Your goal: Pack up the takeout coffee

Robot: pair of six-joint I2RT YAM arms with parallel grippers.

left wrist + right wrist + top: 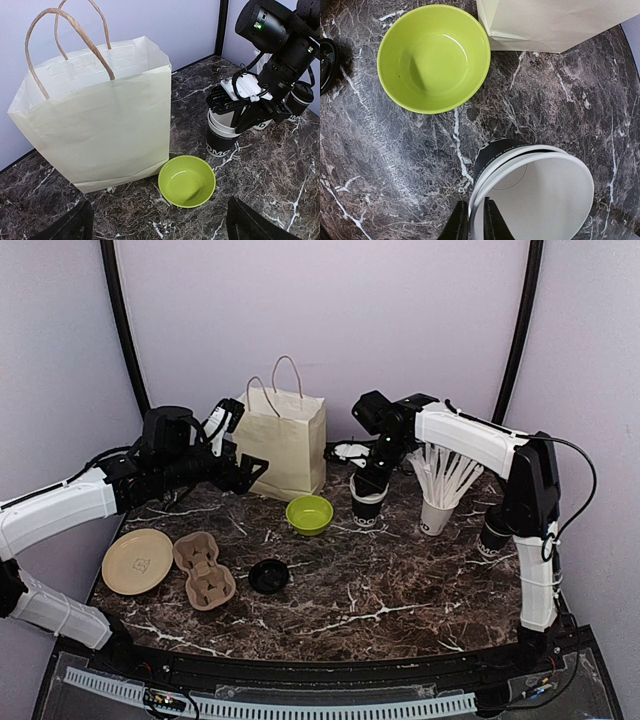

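Two nested takeout coffee cups [535, 185], black with white rims, stand upright on the marble table right of the lime-green bowl [434, 57]. My right gripper [475, 226] is still slightly open around the near rim of the upper cup, one finger inside and one outside. From above, the same cups [367, 505] and right gripper [373, 478] sit beside the paper bag [285, 445]. Under the right arm a lidded coffee cup [491, 538] stands further right. My left gripper [250, 470] hovers open at the bag's left side, holding nothing; its fingertips [75, 225] frame the bowl [186, 181].
A white cup of straws [437, 508] stands between the two coffee cups. A loose black lid [268, 575], a pulp cup carrier [203, 570] and a tan plate [137, 561] lie at the front left. The bag [95, 120] stands open at the top, handles up.
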